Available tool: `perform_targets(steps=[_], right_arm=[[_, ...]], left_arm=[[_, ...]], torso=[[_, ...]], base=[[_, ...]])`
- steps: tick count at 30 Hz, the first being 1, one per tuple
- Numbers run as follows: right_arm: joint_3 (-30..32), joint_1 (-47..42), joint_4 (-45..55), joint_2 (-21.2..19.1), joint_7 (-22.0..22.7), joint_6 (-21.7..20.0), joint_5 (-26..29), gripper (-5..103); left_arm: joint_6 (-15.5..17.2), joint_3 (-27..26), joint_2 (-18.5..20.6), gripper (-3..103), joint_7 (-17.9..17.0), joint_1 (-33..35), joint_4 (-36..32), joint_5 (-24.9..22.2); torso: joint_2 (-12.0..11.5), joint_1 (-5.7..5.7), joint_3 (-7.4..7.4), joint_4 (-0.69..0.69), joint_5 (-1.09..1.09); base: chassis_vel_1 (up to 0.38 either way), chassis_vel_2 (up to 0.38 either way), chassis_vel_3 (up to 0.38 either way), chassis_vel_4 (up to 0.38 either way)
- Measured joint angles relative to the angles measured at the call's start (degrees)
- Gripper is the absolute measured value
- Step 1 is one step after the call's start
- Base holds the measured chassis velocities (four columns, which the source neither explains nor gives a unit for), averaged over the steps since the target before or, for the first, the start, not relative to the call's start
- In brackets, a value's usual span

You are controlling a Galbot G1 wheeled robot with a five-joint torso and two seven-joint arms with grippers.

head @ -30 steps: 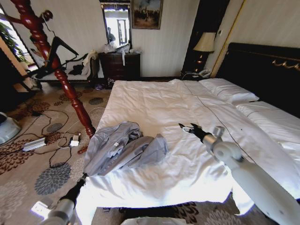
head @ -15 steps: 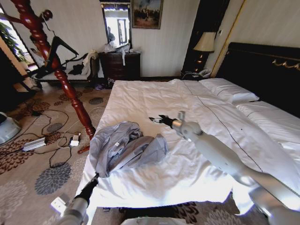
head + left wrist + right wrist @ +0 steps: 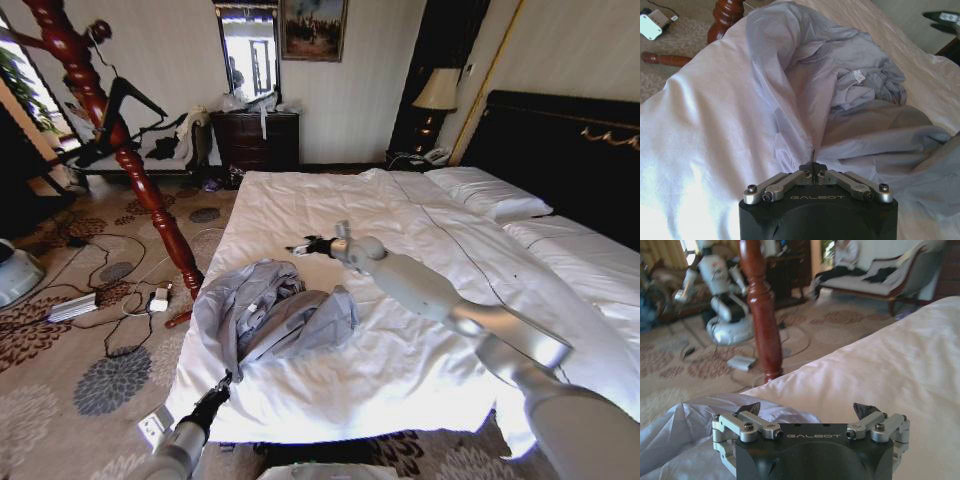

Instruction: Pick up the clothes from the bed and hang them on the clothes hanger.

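1. The clothes (image 3: 270, 315) lie crumpled near the bed's (image 3: 400, 360) foot-left corner.
2. Right end effector (image 3: 810, 412), marked "GALBOT", hovers spread at their 1 o'clock.
3. Left end effector (image 3: 813, 170), pressed together, sits at their 7 o'clock edge.

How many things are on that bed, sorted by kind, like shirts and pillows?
Shirts: 1, the shirt, crumpled near the bed's corner.
Pillows: 2, one pillow and a second pillow by the headboard.
Total: 3
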Motion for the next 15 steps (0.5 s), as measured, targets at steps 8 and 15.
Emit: perform_targets(steps=[8,15], right_arm=[[0.80,2.28,-21.01,8.70,-6.35,1.99,-13.36,100],[4.09,0.01,-25.57,8.49,-6.25,2.84,-17.10,100]], left_arm=[[-1.44,2.19,1.82,0,0.71,1.24,-0.37,0.95],[-2.68,4.31,2.88,0,0.83,1.66,-0.36,1.45]], torso=[[0.00,0.00,0.00,-0.06,0.03],[0.00,-0.01,0.00,-0.07,0.03]], base=[[0.000,0.000,0.000,0.000],[0.000,0.000,0.000,0.000]])
